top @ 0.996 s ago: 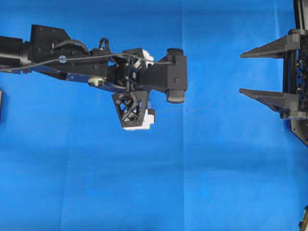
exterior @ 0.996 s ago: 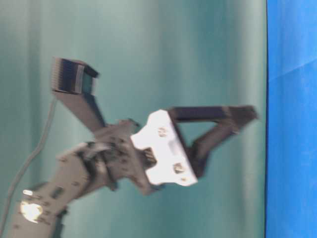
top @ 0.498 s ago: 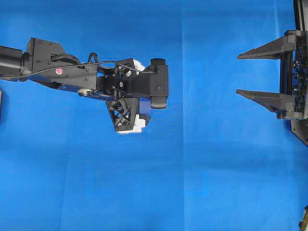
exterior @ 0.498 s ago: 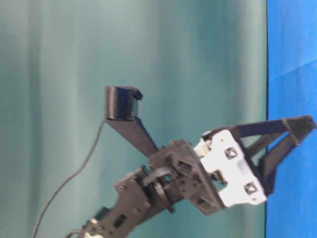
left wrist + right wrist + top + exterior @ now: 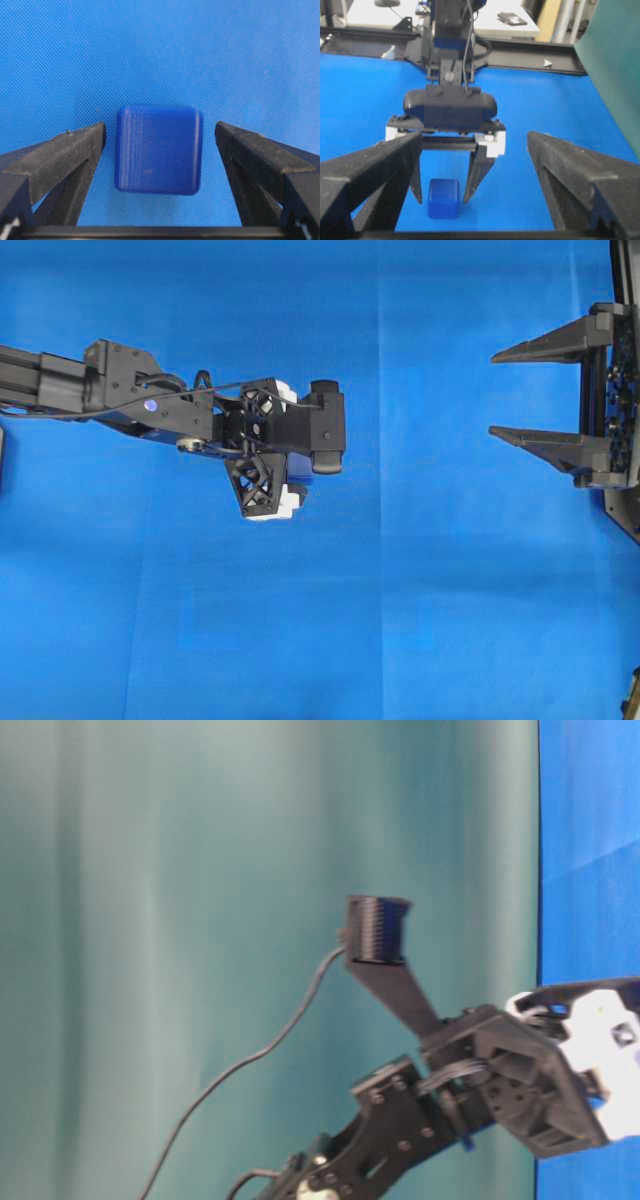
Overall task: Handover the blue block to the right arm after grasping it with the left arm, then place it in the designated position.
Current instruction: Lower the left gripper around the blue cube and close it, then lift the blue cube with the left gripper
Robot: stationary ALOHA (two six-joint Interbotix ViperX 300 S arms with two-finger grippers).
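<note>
A blue cloth [image 5: 450, 620] covered the whole work surface, and nothing on it marked the designated position. Two arms were in view. The left arm [image 5: 120, 400], with white brackets at its wrist, reached in from the left edge of the overhead view and pointed its gripper down at the cloth. The right arm [image 5: 610, 400] sat at the far right edge, well apart from the left.

The left gripper [image 5: 160, 150] was spread wide and held nothing. Its two fingers [image 5: 65, 155] stood one on each side of the blue block [image 5: 159, 149], with a clear gap of cloth showing at both faces, so neither pad touched it. The right gripper [image 5: 475, 165] was likewise fully apart and empty, its black pointed fingers aimed level toward the middle of the table.

There was one blue block, sitting flat on the cloth directly between the left gripper's fingers. It was a cube with no long axis, and its faces squared up to the pads. The left gripper was plainly the nearer one. In my judgement the coming move turned on this straddle alone: the pinch could shut straight onto the block's two side faces.
</note>
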